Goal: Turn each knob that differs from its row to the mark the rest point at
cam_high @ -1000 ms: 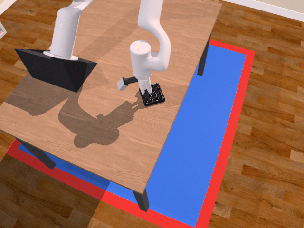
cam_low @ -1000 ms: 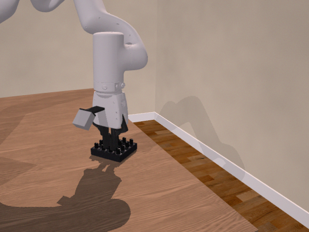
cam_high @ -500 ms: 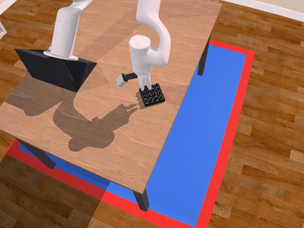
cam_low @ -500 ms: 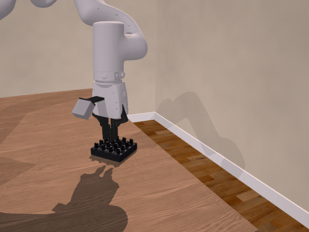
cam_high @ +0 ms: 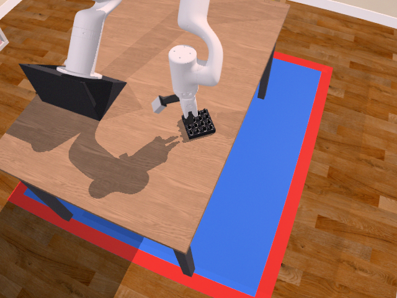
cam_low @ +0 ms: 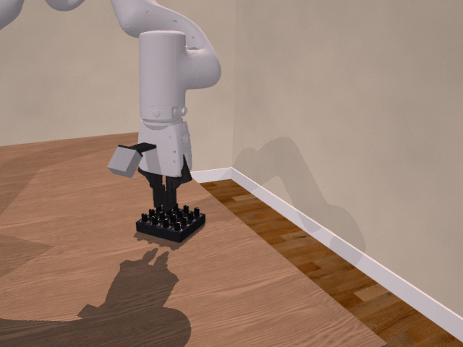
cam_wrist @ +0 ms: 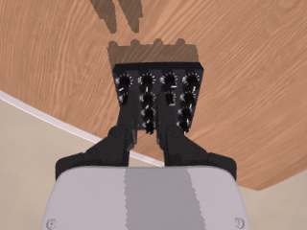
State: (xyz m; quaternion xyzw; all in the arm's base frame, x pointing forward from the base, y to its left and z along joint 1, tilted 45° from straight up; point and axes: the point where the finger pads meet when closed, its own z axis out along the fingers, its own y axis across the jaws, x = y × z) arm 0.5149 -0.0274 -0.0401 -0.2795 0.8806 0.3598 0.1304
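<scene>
The black knob box (cam_high: 201, 135) (cam_low: 175, 234) (cam_wrist: 157, 69) stands on its feet on the wooden table (cam_high: 154, 179), near the right edge. Its black knobs stand in four rows; the white lines and printed names are too small to read. My gripper (cam_high: 191, 117) (cam_low: 164, 206) (cam_wrist: 147, 103) points straight down over the part of the box nearest the arm's base. Its fingertips hang just above the knob tops. The fingers stand a narrow gap apart and hold nothing. In the wrist view a knob (cam_wrist: 149, 121) shows in the gap below them, and the fingers hide some of the nearest knobs.
The arm's black base (cam_high: 73, 89) stands at the table's back left. The grey wrist camera block (cam_high: 157, 104) (cam_low: 123, 164) sticks out beside the gripper. The table's right edge (cam_high: 237, 141) is close to the box, with a blue and red floor mat (cam_high: 266, 179) below.
</scene>
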